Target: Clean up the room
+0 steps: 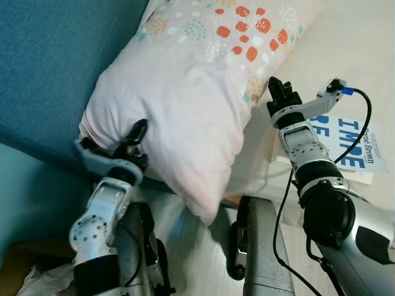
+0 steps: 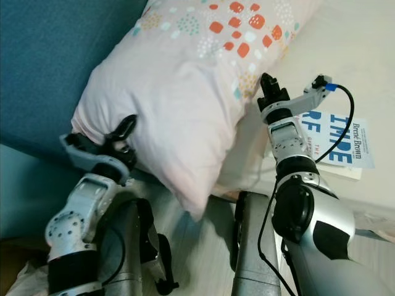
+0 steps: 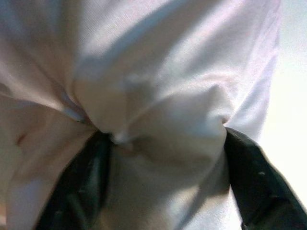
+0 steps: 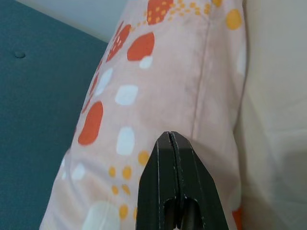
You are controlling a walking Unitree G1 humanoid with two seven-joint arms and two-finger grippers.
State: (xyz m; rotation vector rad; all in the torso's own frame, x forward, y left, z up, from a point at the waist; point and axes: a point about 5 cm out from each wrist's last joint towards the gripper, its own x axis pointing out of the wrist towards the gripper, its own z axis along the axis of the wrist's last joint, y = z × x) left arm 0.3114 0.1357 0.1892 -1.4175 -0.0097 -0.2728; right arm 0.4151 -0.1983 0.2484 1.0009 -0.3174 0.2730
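The pale pink pillow leans against the blue headboard, its lower end off the bed. The left gripper grips that lower corner — fabric bunched between its fingers. The right gripper — fingers pressed together, empty — touches the pillow's opposite edge, beside a book on the bed.

Pillow left of book

Teal upholstered headboard, cream bedsheet
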